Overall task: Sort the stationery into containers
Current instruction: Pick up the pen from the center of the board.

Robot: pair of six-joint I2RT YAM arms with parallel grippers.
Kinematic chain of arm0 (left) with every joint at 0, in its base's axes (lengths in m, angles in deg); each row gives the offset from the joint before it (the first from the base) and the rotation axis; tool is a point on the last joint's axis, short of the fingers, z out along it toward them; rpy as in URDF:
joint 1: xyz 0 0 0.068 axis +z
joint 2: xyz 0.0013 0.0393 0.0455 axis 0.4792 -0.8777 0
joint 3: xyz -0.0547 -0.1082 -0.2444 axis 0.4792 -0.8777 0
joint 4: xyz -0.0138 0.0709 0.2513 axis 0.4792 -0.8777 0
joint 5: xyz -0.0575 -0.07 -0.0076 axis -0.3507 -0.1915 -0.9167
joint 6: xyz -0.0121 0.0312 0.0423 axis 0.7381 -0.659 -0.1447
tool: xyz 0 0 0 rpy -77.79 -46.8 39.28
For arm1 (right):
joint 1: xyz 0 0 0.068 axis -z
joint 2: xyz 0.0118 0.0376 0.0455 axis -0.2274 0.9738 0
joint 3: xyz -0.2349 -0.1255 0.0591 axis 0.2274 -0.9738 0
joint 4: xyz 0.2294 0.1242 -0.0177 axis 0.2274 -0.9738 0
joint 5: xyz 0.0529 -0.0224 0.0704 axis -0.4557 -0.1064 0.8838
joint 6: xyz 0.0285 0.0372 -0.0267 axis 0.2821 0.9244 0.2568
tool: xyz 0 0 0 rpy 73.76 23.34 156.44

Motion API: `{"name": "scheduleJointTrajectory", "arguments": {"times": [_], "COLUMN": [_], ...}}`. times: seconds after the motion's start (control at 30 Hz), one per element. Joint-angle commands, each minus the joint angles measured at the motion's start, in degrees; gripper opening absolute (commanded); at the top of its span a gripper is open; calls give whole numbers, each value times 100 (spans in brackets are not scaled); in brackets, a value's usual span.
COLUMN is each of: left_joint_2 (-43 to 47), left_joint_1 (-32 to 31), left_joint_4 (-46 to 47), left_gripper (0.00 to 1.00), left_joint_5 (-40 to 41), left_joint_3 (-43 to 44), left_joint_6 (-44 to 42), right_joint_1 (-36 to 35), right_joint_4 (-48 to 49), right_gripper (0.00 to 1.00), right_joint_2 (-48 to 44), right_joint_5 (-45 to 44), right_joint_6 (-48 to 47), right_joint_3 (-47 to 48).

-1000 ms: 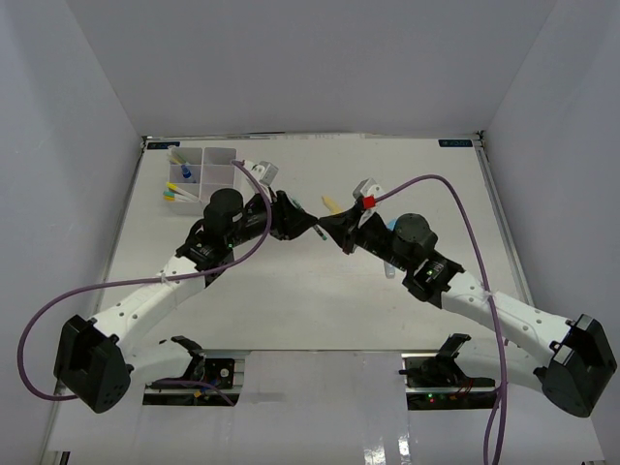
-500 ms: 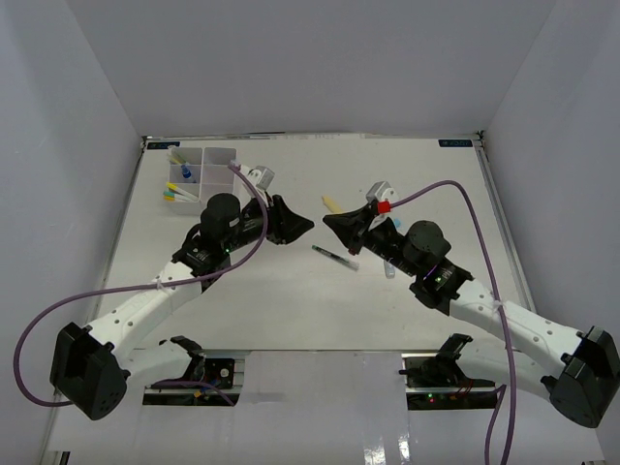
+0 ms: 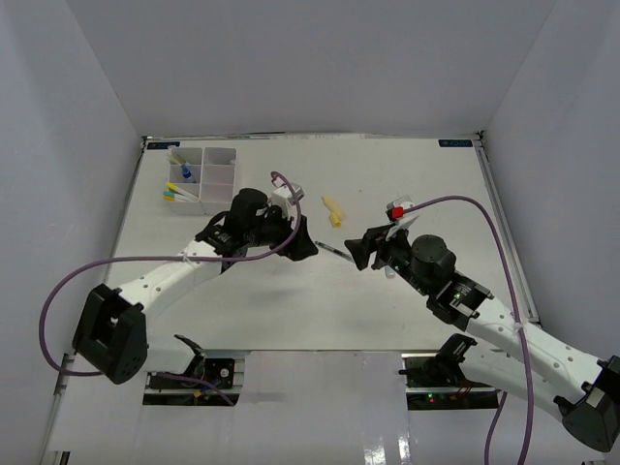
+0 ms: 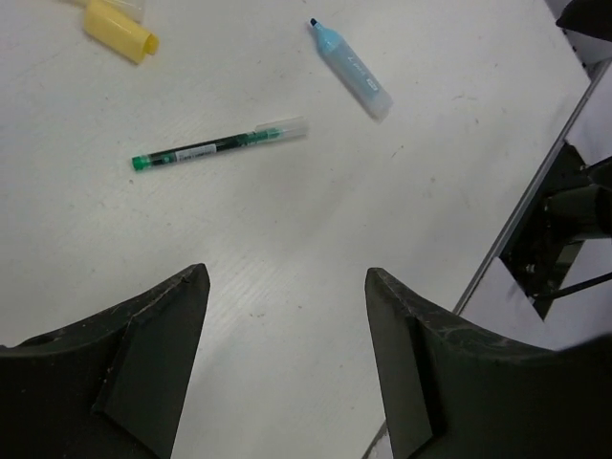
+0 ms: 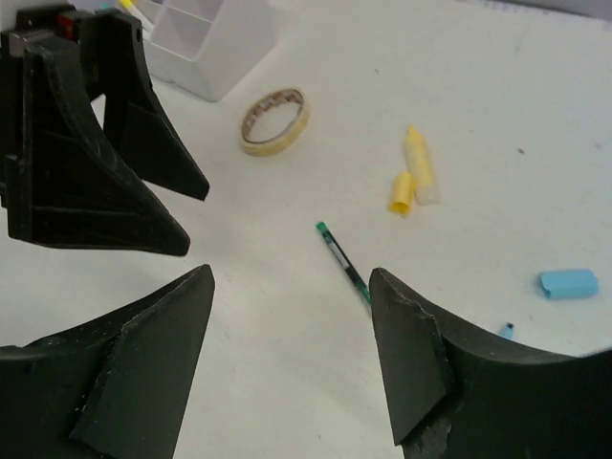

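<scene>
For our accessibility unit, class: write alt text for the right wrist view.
A green pen lies loose on the white table just beyond the open, empty right tool. Farther off are a tape ring and a yellow marker; the left tool is nearer, at the left.

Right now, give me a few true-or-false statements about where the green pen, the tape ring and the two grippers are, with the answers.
1. The green pen lies on the table, held by neither gripper. True.
2. The left gripper is shut on the light blue marker. False: its jaws stand open and empty, and the marker lies on the table.
3. The tape ring sits inside the tray. False: it lies on the table, outside the tray.
4. The right gripper is open and empty. True.
</scene>
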Motion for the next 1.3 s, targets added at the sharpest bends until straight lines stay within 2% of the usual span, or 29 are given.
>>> {"name": "scheduleJointTrajectory", "arguments": {"times": [0.0,0.13,0.17,0.37,0.53,0.73,1.07,1.27], "left_joint_2": [-535,-1343,-1484,-2408,-3075,-3682,-4254,-4465], "left_joint_1": [-8,-34,-43,-184,-421,-553,-782,-878], "left_joint_4": [-355,-356,-356,-399,-540,-795,-971,-1067], "left_gripper": [78,90,91,93,92,84,68,63], "left_joint_5": [-243,-313,-331,-410,-279,-155,372,486], "left_joint_3": [606,1203,1310,2004,2391,2875,2989,3060], "left_joint_6": [-889,-1687,-1820,-2969,-3832,-4238,-4704,-4801], "right_joint_1": [130,481,560,1271,1474,1554,1580,1589], "right_joint_4": [-698,-1392,-1490,-2044,-2334,-2370,-2361,-2370], "right_gripper": [73,96,98,94,93,92,92,92], "right_joint_2": [-222,-556,-618,-1014,-1233,-1427,-1524,-1533], "right_joint_5": [-700,-842,-816,-359,-139,20,143,187], "right_joint_6": [470,944,1015,1270,1332,1323,1235,1227], "right_joint_3": [-16,-121,-139,-254,-341,-482,-614,-658]}}
